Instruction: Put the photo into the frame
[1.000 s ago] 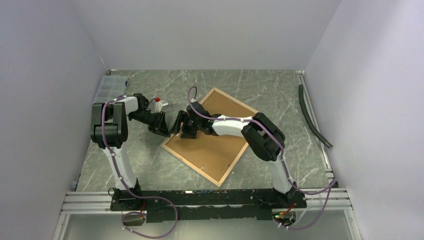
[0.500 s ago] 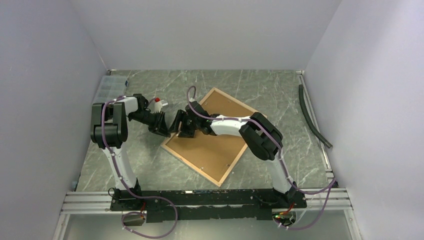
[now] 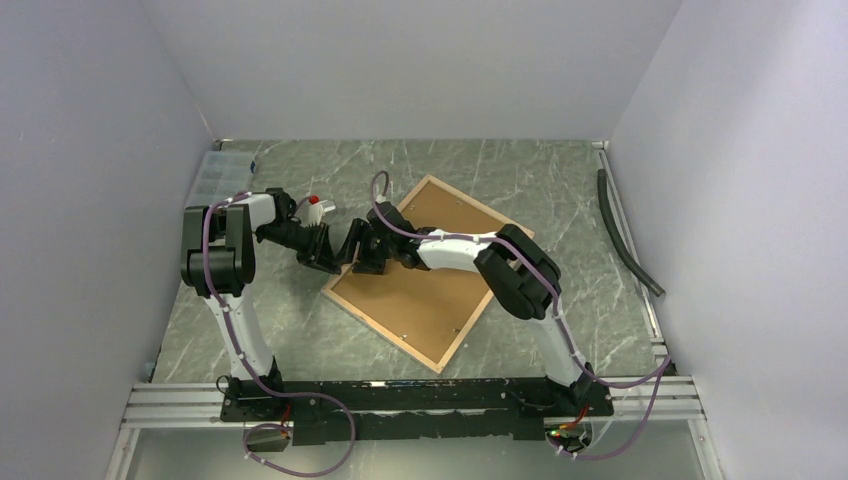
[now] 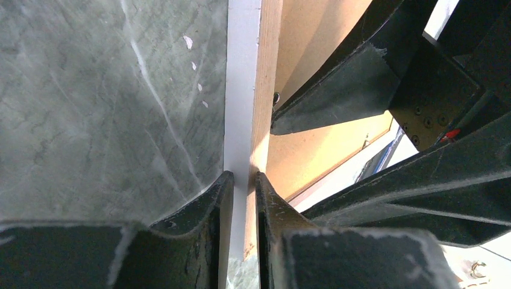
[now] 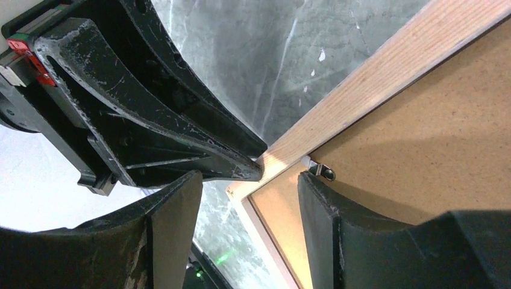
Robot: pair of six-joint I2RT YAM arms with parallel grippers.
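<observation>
the left gripper (image 4: 244, 180) pinches the frame (image 4: 244, 90) at its left corner, 1 finger on the white front rim and 1 on the wood back rim. the frame sits diagonally on the green table (image 3: 300, 330), back up, with the brown backing panel (image 3: 430, 290) showing. the right gripper (image 5: 247, 198) hangs spread, its 2 fingers straddling the same corner, gripping nothing.

bright even overhead light, soft shadows, left gripper (image 4: 243, 178) slightly blurred
</observation>
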